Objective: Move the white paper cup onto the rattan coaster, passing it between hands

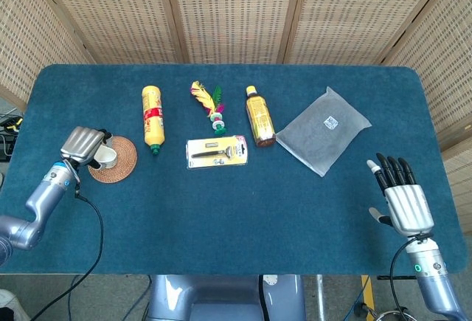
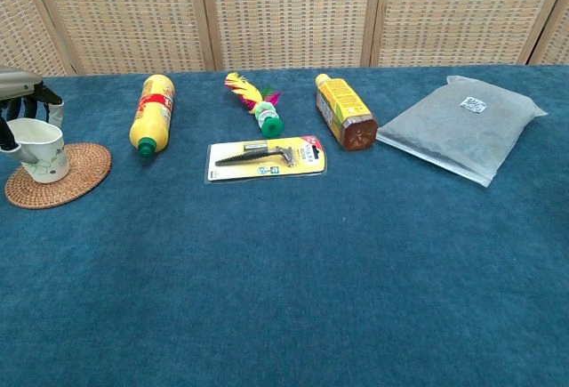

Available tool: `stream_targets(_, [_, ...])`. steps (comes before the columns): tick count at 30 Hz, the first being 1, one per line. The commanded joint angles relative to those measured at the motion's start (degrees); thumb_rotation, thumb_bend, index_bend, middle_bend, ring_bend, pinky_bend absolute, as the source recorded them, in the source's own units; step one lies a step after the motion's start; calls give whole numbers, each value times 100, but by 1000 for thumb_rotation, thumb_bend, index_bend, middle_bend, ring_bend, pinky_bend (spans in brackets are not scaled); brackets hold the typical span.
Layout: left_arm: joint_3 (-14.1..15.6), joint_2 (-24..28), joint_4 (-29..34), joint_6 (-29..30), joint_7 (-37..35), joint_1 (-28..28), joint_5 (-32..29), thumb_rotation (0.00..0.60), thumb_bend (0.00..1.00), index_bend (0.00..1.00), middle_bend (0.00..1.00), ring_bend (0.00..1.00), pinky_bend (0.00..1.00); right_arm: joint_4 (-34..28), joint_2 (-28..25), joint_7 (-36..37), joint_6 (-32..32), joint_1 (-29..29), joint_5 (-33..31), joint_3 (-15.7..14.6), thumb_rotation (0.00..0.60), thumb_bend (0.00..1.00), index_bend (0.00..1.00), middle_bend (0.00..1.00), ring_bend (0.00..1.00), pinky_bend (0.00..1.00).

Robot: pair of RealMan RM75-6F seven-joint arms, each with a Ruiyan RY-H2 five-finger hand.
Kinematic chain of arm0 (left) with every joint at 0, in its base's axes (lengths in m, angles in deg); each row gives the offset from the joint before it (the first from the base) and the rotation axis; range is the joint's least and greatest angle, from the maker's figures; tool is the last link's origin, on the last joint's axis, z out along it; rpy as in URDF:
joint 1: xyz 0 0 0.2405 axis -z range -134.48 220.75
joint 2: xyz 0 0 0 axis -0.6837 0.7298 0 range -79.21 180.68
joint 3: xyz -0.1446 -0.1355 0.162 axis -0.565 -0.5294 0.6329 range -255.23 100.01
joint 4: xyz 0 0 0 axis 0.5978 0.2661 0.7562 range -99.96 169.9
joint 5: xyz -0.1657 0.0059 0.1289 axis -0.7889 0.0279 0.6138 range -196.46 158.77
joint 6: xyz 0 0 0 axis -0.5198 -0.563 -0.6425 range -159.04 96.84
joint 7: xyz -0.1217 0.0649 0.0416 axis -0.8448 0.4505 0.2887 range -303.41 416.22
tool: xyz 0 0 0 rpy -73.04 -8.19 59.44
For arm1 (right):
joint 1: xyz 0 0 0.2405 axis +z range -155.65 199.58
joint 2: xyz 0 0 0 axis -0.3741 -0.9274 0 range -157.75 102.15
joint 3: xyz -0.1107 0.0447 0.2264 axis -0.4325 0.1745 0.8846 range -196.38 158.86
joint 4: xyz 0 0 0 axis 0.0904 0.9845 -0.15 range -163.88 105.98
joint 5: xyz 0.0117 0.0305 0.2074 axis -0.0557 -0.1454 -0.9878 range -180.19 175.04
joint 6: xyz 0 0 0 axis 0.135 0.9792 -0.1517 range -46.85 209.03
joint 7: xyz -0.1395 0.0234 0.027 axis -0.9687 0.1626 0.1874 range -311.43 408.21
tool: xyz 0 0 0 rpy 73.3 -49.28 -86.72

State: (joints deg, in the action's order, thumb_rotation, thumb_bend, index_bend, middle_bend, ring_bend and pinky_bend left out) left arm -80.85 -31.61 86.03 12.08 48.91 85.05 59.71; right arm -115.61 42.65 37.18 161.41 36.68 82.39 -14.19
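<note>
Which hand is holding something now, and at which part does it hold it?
The left hand holds the white paper cup near its rim, over the rattan coaster. The right hand holds nothing.

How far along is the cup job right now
Nearly done. The white paper cup stands upright on the rattan coaster. The left hand is around it, so the release is left. The right hand is open and idle.
</note>
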Motion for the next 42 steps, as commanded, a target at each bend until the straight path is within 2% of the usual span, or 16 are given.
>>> stream_targets(1, [10,7,5,-59,-2,5,-12,600,67,433,353,384,408,-1,-4,6,3,-5,4,5,600,0,81,0,0,0])
stream_targets(3, [38,34,32,-159,-11,15,-18,600,32,272,218,247,336,-3,-5,10,6,-9,7,9,600,0,81,0,0,0])
stream_targets(5, [70,73,71,-263,-18,27,-19,600,1,55,42,63,241,-6,-7,12,8,-12,13,12,600,0,81,0,0,0])
stream_targets(7, [83,119,119,-297,-46,29,-10,600,0,0,0,2,185,-11,-8,11,8,-15,22,12,600,0,81,0,0,0])
stream_targets(14, [-37,550,538,234,-497,-166,65,600,0,0,0,0,33,-59,-21,9,49,-34,86,11,600,0,81,0,0,0])
stream_targets(15, [-86,705,702,407,-670,-246,64,600,0,0,0,0,19,-71,-26,6,63,-39,102,9,600,0,81,0,0,0])
stream_targets(16, [-240,1053,1017,940,-1019,-511,2,600,0,0,0,0,5,-105,-38,12,100,-52,134,6,600,0,81,0,0,0])
stream_targets(17, [-232,1263,1237,1180,-1154,-654,61,600,0,0,0,0,0,-124,-47,10,115,-62,147,3,600,0,81,0,0,0])
stream_targets(20, [-283,1649,1708,1570,-1242,-986,-77,600,0,0,0,0,0,-175,-63,-16,151,-76,178,7,600,0,81,0,0,0])
stream_targets(25, [-414,2151,3012,2199,-570,-1684,-924,600,0,0,0,0,0,-289,-82,-204,140,-106,117,15,600,0,74,0,0,0])
stream_targets(27, [-377,2188,3587,2823,-47,-2084,-1165,600,0,0,0,0,0,-355,-104,-226,118,-114,107,5,600,0,60,0,0,0])
stream_targets(30, [-214,2207,4243,3392,643,-2510,-1342,600,0,0,0,0,0,-447,-139,-336,120,-136,92,2,600,0,31,0,0,0])
stream_targets(36, [49,2117,4593,3954,1008,-2949,-1064,600,0,0,0,0,0,-636,-208,-484,125,-201,-16,5,600,0,13,0,0,0])
stream_targets(42, [120,2125,4688,4100,1059,-3144,-830,600,0,0,0,0,0,-826,-309,-511,186,-270,-34,9,600,0,13,0,0,0])
